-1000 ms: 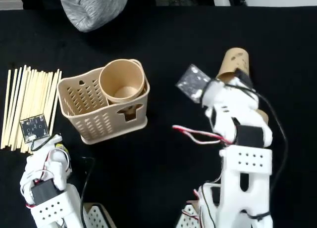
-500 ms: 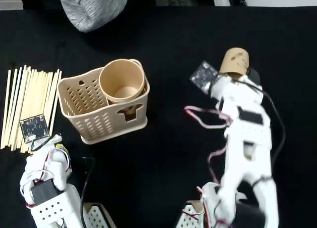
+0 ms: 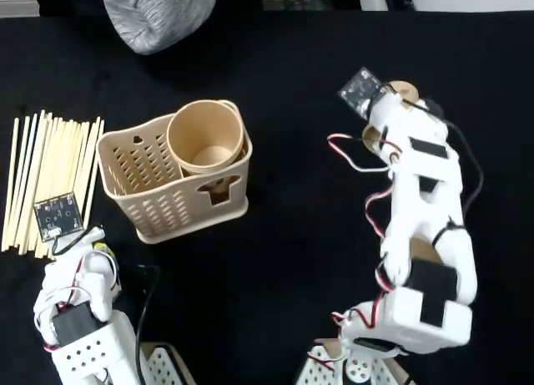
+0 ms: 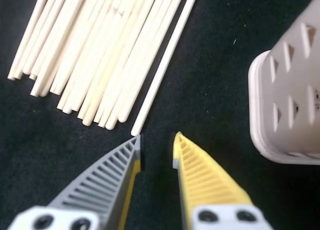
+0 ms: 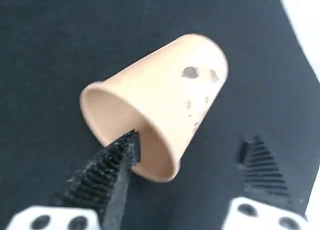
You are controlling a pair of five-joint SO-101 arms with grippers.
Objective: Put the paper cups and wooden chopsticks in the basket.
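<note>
A paper cup (image 5: 160, 110) lies on its side on the black table. My right gripper (image 5: 192, 145) is open around it, one black finger (image 5: 117, 160) at the rim of its mouth, the other beside its wall. From above, this cup (image 3: 403, 90) peeks out from under the right arm. A second paper cup (image 3: 204, 136) stands upright in the beige basket (image 3: 167, 205). Wooden chopsticks (image 3: 50, 172) lie in a loose bundle left of the basket. My left gripper (image 4: 157, 137) is open just short of the chopsticks' (image 4: 100, 55) ends, with nothing between its fingers.
A grey cloth bundle (image 3: 158, 9) sits at the table's far edge. The basket's wall (image 4: 295, 100) stands close beside the left gripper. Red and white cables (image 3: 355, 151) loop off the right arm. Bare black tabletop lies between the basket and the right arm.
The right arm has stretched away from the front edge and over the lying cup, which it now mostly covers. The left arm has stayed still.
</note>
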